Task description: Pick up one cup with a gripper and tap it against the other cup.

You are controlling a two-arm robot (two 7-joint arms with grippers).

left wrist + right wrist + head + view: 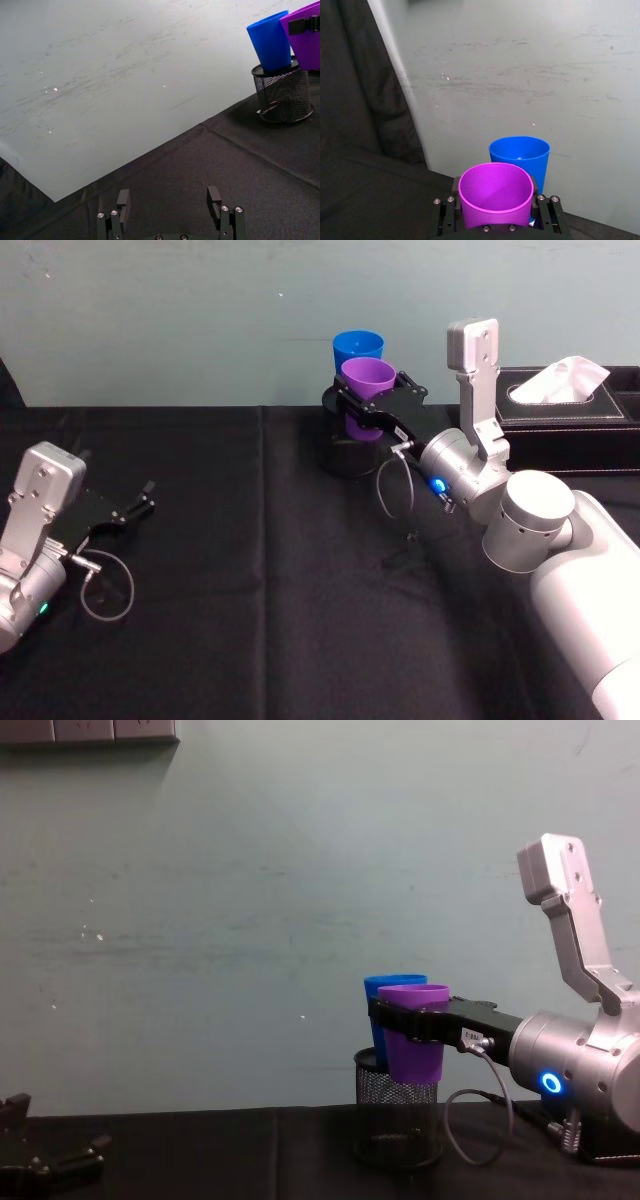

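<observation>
- Well, the wall (pixel 200 310) stands close behind the work, so I'd judge the tap wants a short nudge, not a swing
- the table (pixel 250 590) offers broad bare black cloth to the left and front, room enough to back away
- the tissue box (pixel 565 405) sits to the right, near the arm's elbow
- the right gripper (pixel 360 408) is clamped round the purple cup (pixel 368 375), held aloft
- the pen holder (pixel 397 1120) props the blue cup (pixel 358 345), so a hard knock might tip it; the purple cup hangs just in front, contact unclear
- the left gripper (pixel 170 197), jaws apart, is parked low at the table's left
</observation>
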